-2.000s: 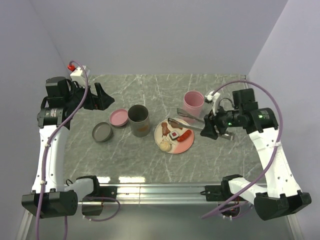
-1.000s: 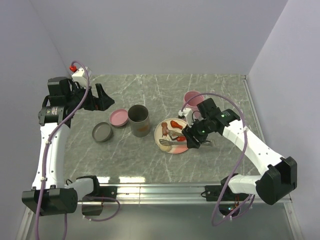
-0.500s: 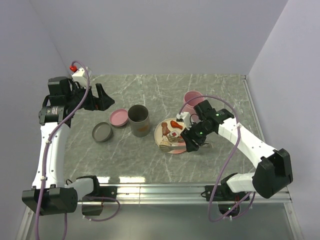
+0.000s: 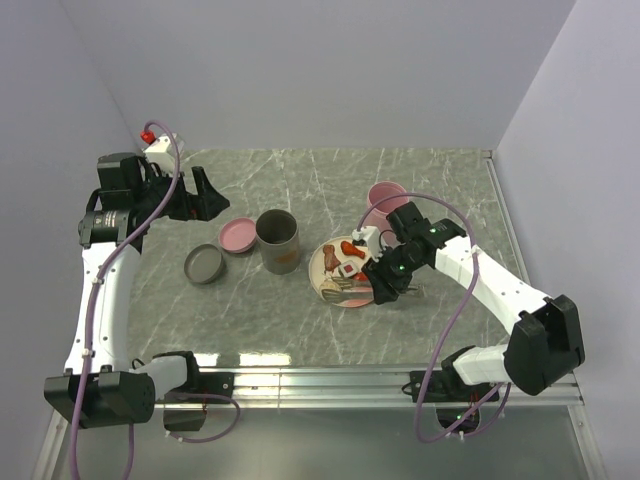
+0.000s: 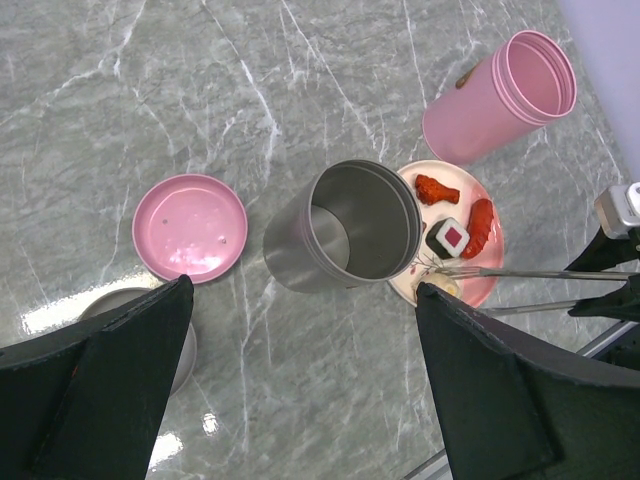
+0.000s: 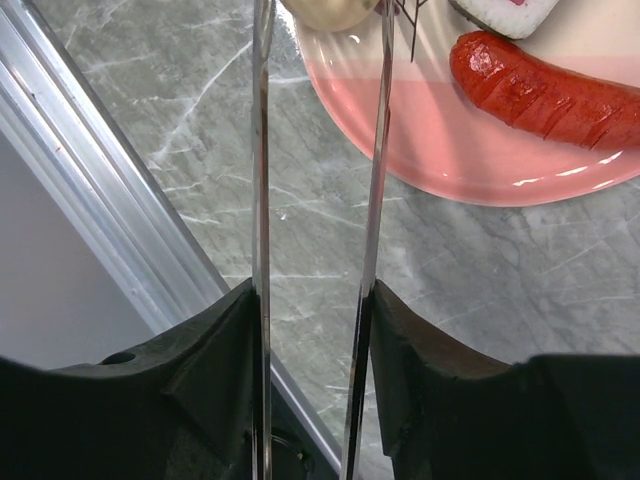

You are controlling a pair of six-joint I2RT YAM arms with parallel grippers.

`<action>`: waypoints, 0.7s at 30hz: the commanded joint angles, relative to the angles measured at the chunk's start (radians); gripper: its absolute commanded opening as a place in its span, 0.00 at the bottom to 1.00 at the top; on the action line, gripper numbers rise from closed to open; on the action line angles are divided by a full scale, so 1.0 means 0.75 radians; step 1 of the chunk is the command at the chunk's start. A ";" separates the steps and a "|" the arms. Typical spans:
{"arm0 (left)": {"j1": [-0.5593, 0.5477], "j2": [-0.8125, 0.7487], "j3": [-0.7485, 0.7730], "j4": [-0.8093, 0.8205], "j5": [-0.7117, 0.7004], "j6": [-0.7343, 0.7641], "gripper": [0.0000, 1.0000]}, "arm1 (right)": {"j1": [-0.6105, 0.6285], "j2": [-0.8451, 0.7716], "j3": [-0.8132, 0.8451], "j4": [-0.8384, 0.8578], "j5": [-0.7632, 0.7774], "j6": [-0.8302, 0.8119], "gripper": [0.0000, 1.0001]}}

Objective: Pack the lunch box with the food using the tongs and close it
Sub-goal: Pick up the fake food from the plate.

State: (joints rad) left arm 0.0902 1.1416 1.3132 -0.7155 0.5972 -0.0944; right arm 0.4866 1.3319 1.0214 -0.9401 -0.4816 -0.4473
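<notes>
The right gripper (image 6: 312,330) pinches the slim silver metal tongs (image 6: 262,180) between its black fingers, the two arms still apart and their tips over the cream-and-pink round plate (image 6: 470,182), by the round beige bun (image 6: 330,10). A red sausage piece (image 6: 540,95) lies on the plate beside them. The left gripper (image 5: 302,290) hangs spread wide above the open steel cylindrical container (image 5: 350,225) and the round pink lid (image 5: 190,225)
</notes>
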 commanded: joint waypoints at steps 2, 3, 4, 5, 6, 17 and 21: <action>0.004 -0.002 0.026 0.040 0.022 -0.001 0.99 | 0.012 -0.007 0.017 0.024 -0.004 -0.013 0.49; 0.002 -0.004 0.028 0.038 0.022 -0.001 1.00 | 0.014 -0.011 0.023 0.020 -0.008 -0.009 0.45; 0.002 -0.004 0.028 0.040 0.022 -0.001 0.99 | 0.010 -0.017 0.027 0.020 -0.014 -0.007 0.44; 0.004 -0.006 0.026 0.042 0.022 -0.001 0.99 | 0.012 -0.031 0.031 0.018 -0.014 -0.007 0.43; 0.002 -0.009 0.024 0.040 0.020 -0.001 0.99 | 0.012 -0.037 0.041 0.014 -0.018 -0.003 0.41; 0.004 -0.027 0.022 0.038 0.016 0.009 0.99 | -0.037 -0.176 0.199 -0.023 -0.110 0.091 0.38; 0.004 -0.031 0.024 0.038 0.018 0.007 0.99 | -0.135 -0.199 0.333 -0.057 -0.145 0.122 0.38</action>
State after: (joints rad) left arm 0.0902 1.1423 1.3128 -0.7158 0.5972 -0.0937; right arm 0.4335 1.2190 1.1709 -0.9680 -0.5457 -0.3889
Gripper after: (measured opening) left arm 0.995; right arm 0.414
